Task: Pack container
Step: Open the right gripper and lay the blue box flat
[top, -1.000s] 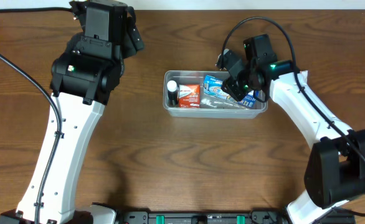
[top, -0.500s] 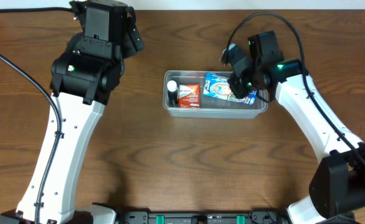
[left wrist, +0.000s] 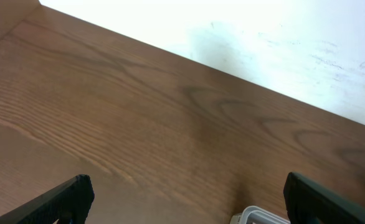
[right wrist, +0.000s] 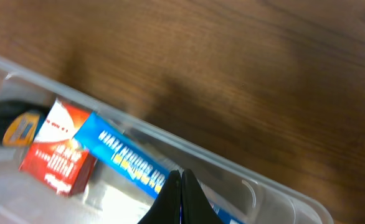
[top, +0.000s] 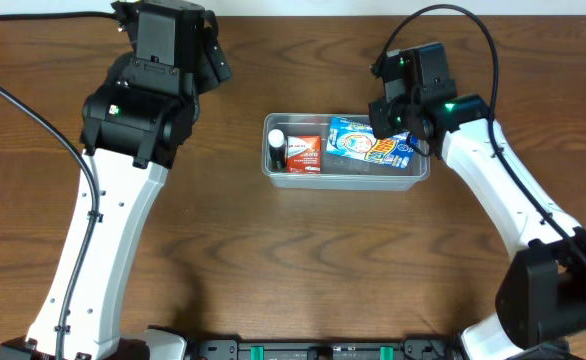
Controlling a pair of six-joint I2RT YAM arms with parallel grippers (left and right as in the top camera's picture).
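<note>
The clear plastic container [top: 345,178] sits mid-table. It holds a red box [top: 303,153], a small black and white bottle [top: 276,148] at its left end, and a blue packet [top: 368,145] lying across its right part. My right gripper [top: 386,113] is shut and empty, hovering over the container's far right rim. In the right wrist view its closed fingertips [right wrist: 181,182] hang above the blue packet [right wrist: 126,158], with the red box [right wrist: 58,155] and the container rim [right wrist: 257,183] in view. My left gripper [left wrist: 185,202] is open and empty, far left of the container's corner [left wrist: 257,216].
Brown wooden table [top: 303,260] all around. A white wall [left wrist: 263,31] lies beyond the table's far edge. The left arm [top: 123,170] stands left of the container; a black cable [top: 23,95] runs across the far left.
My right gripper has lifted out of the container and moved back and right. The blue packet has settled tilted on its long edge in the container's right part. The left arm has not moved.
</note>
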